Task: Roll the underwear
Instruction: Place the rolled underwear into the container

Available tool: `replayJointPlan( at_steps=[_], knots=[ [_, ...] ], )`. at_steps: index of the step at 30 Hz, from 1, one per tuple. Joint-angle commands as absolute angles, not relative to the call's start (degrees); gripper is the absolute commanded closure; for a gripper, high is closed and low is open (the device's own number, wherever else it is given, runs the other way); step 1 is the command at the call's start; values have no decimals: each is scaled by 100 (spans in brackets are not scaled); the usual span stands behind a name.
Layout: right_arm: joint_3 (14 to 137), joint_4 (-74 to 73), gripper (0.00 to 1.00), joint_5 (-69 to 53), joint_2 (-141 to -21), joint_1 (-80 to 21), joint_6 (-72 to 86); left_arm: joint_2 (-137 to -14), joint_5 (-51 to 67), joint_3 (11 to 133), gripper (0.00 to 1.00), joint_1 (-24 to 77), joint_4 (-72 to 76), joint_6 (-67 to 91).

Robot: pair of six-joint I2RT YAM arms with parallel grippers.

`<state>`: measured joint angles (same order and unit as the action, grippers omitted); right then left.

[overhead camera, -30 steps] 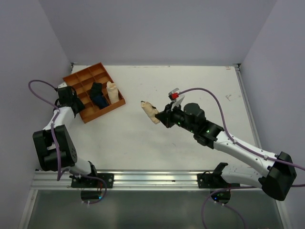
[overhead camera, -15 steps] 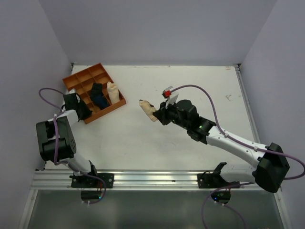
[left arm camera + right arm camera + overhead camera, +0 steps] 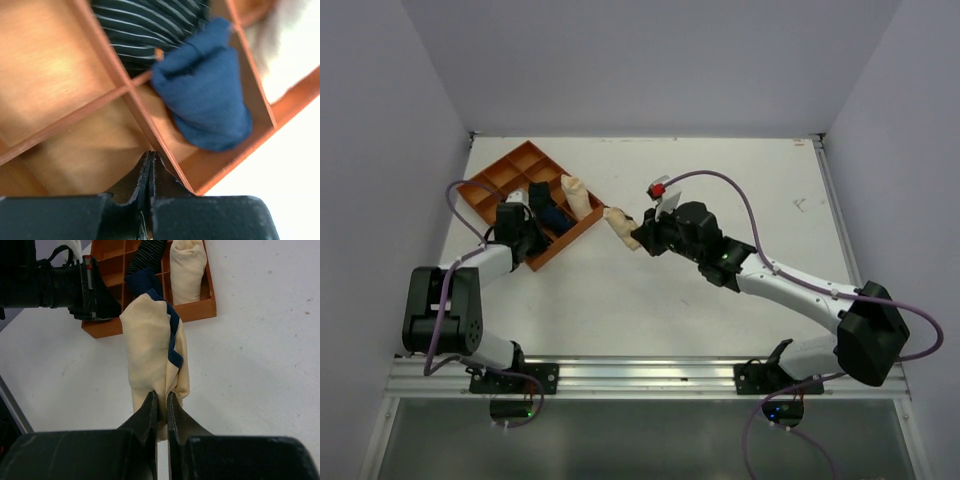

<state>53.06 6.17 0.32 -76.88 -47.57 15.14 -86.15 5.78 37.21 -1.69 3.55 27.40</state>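
Note:
The underwear [image 3: 150, 355] is a beige roll with a dark edge band, and my right gripper [image 3: 162, 400] is shut on its near end. From above, the underwear [image 3: 623, 226] hangs just off the right corner of the orange tray [image 3: 485, 190], with the right gripper [image 3: 645, 235] to its right. My left gripper [image 3: 150, 157] is shut, its tips inside the tray beside a divider [image 3: 105, 97]; nothing shows between them. Seen from above, the left gripper [image 3: 528, 238] sits at the tray's near edge.
The tray holds a dark blue roll [image 3: 207, 95], a striped black cloth [image 3: 150, 25] and a cream roll [image 3: 187, 260]. The left arm [image 3: 50, 285] lies close to the held roll. White table [image 3: 720, 330] spreads right and near; walls enclose the back and sides.
The left gripper has shut and moved right, and the tray has slid and turned toward the centre with it. The right gripper has carried the underwear slightly left, and the tray's corner has moved nearer to it.

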Motion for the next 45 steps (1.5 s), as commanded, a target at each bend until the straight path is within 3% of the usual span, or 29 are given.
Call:
replayJointPlan(
  at_steps=[1, 5, 9, 12, 16, 29, 45],
  knots=[
    [5563, 1107, 100, -123, -7892, -4799, 1503, -8201, 536, 3691, 100, 342, 755, 2926],
    [5756, 1230, 100, -36, -8383, -4922, 1521, -7613, 484, 4023, 100, 624, 485, 3059],
    [6125, 1537, 100, 246, -8892, -5115, 1520, -6884, -236, 4752, 83, 484, -464, 2962],
    [6528, 1845, 100, 378, -9445, -5238, 1564, -6663, 138, 5122, 82, 1, -799, 2997],
    [7162, 2056, 100, 492, -10227, -5457, 1486, -6504, 457, 5300, 82, -545, -984, 2953],
    [8366, 3725, 100, 835, -12171, -5941, 1082, -6029, 571, 4615, 81, -580, -615, 2944],
    [9605, 3938, 100, 1213, -13781, -5994, 1591, -5906, 598, 4061, 85, -589, -520, 2733]
  ],
)
